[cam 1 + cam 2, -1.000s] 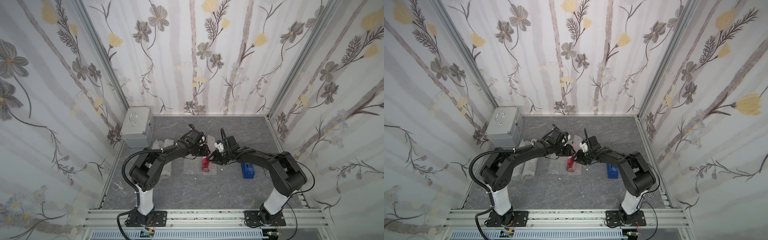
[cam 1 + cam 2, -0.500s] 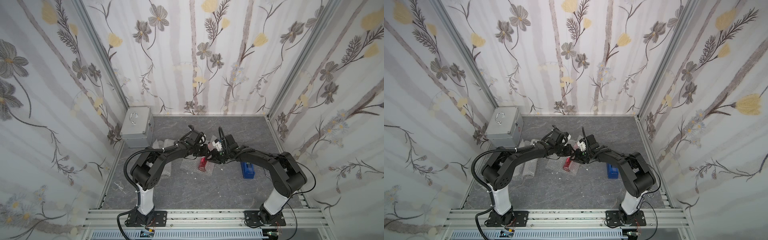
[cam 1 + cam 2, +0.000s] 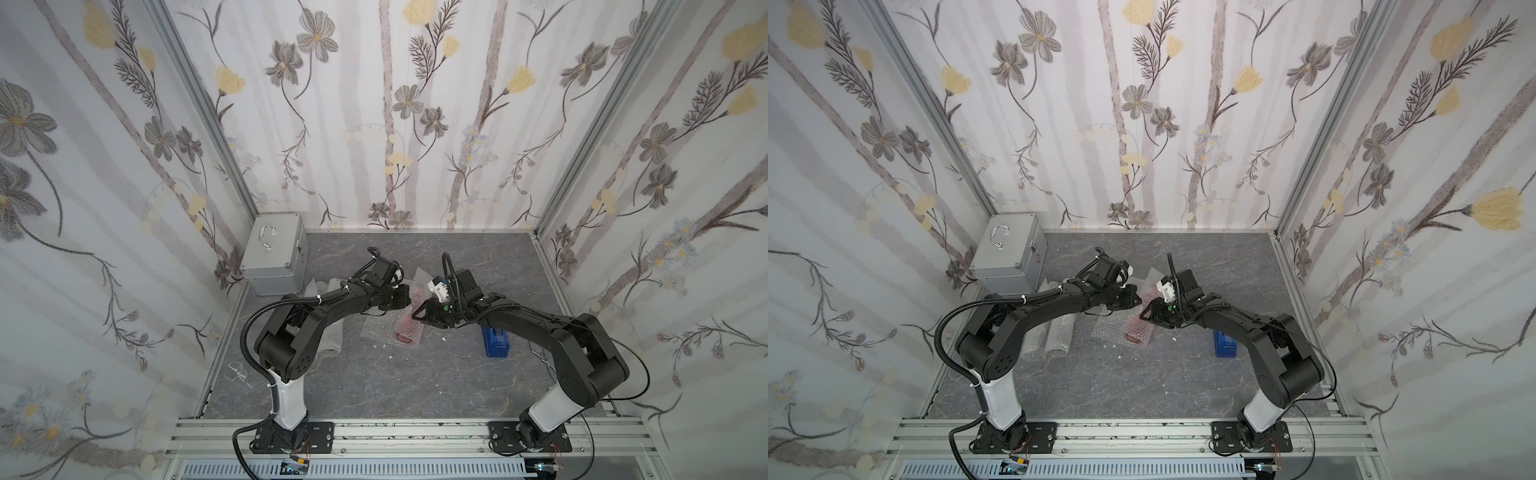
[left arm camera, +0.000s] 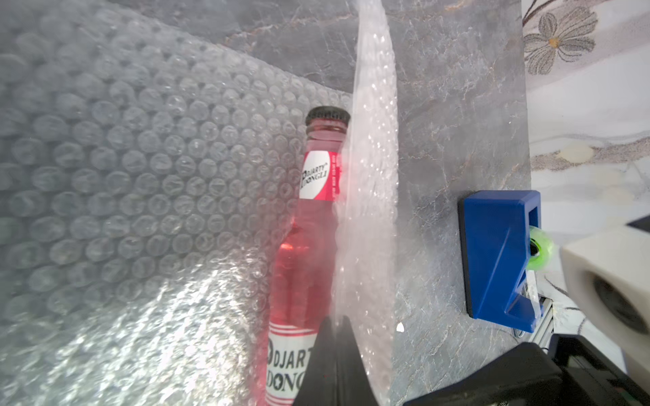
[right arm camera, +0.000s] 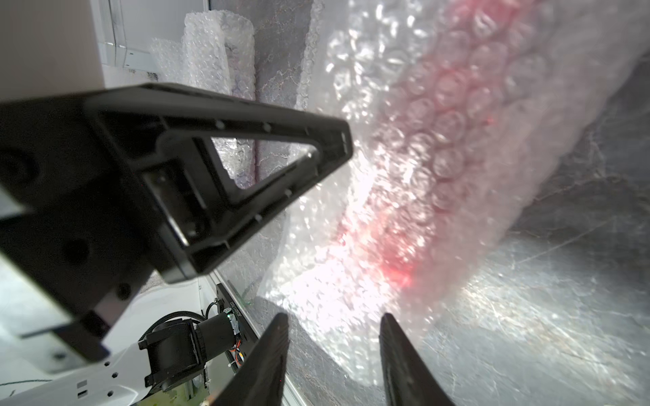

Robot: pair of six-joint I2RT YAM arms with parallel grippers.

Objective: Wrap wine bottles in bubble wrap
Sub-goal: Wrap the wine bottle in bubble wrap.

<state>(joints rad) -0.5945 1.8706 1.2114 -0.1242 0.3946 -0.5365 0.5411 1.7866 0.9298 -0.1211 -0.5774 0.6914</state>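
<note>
A red-pink wine bottle (image 4: 309, 228) with a dark cap lies on a spread sheet of bubble wrap (image 4: 140, 175) in the middle of the floor. My left gripper (image 4: 336, 321) is shut on the raised edge of that sheet, which stands up beside the bottle. In both top views the bottle shows as a red patch under the wrap (image 3: 406, 330) (image 3: 1137, 330), with my left gripper (image 3: 409, 298) just behind it. My right gripper (image 5: 334, 318) is open, close to the wrap (image 5: 387, 175), with nothing between its fingers. Red glass shows through the bubbles (image 5: 457, 88).
A blue tape dispenser (image 3: 496, 343) sits on the floor under the right arm. A silver metal case (image 3: 274, 257) stands in the back left corner. Two rolled bubble wrap bundles (image 3: 1050, 336) lie under the left arm. Small white scraps dot the grey floor.
My left gripper has shut on the wrap's edge. My right gripper has opened wider and let the wrap go. The wrap now covers more of the bottle.
</note>
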